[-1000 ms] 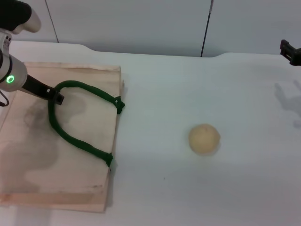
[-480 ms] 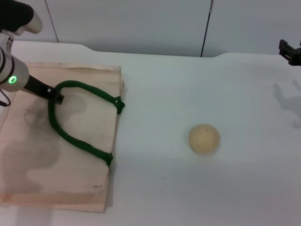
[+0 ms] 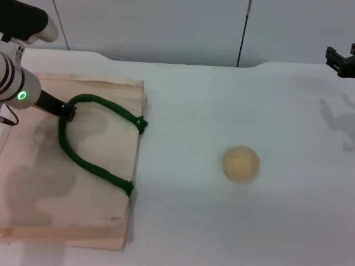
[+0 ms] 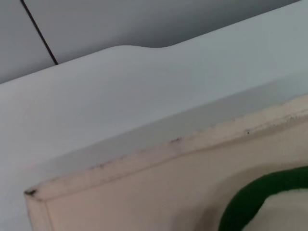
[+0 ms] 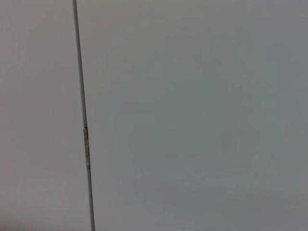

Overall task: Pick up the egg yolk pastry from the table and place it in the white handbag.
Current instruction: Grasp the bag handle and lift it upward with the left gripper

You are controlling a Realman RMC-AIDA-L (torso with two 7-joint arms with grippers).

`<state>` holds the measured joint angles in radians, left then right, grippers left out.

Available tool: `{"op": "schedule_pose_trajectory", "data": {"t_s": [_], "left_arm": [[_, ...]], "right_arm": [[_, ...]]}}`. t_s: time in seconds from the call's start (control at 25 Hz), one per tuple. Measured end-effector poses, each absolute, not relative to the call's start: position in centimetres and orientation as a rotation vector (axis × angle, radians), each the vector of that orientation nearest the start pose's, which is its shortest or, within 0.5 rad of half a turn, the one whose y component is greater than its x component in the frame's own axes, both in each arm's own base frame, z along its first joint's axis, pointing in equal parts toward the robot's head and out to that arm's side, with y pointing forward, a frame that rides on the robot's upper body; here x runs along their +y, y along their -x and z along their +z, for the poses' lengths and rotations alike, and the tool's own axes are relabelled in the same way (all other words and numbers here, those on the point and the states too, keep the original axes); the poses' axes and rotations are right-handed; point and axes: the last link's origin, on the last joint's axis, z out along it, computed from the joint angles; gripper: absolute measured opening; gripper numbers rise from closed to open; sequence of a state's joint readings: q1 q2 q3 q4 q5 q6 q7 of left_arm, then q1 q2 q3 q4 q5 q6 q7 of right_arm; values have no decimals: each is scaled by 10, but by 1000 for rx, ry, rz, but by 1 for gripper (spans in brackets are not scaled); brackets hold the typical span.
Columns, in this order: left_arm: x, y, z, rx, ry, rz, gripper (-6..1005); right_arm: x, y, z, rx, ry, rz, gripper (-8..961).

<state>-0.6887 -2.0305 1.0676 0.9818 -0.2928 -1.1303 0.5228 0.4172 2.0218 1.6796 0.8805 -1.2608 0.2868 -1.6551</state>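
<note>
Pastry [image 3: 241, 163] loose on the table [image 3: 222, 105], no fingers near it.
Left gripper [image 3: 69, 112] pinches the bag's green handle [image 3: 89, 160]; if that slips, the bag [image 3: 33, 183] stays flat and shut. Right gripper [image 3: 339, 60], part open, hangs well beyond the pastry, opposite the bag; the ball could roll if nudged.

There is one small, round, pale yellow egg yolk pastry [image 3: 241, 163]. There is one big, flat, cream cloth handbag [image 3: 77, 188] with one green rope handle [image 3: 83, 158] showing. Two robot grippers show: left [image 3: 67, 111], right [image 3: 339, 60].
</note>
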Motion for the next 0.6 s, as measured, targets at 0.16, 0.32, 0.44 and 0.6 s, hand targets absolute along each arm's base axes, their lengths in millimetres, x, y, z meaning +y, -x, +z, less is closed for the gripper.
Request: {"op": "schedule_pose_trajectory", "data": {"t_s": [0.16, 0.32, 0.44, 0.6], "left_arm": [[422, 268, 51, -1110, 2073, 363, 195], [423, 264, 55, -1084, 2076, 352, 157], [423, 256, 63, -1045, 2075, 334, 129], [417, 241, 72, -982, 2085, 305, 129]], "right_arm": [[424, -269, 28, 740, 1868, 422, 591], [424, -270, 28, 741, 1869, 420, 590], [424, -269, 28, 740, 1870, 419, 588], [424, -269, 27, 737, 1874, 415, 586]]}}
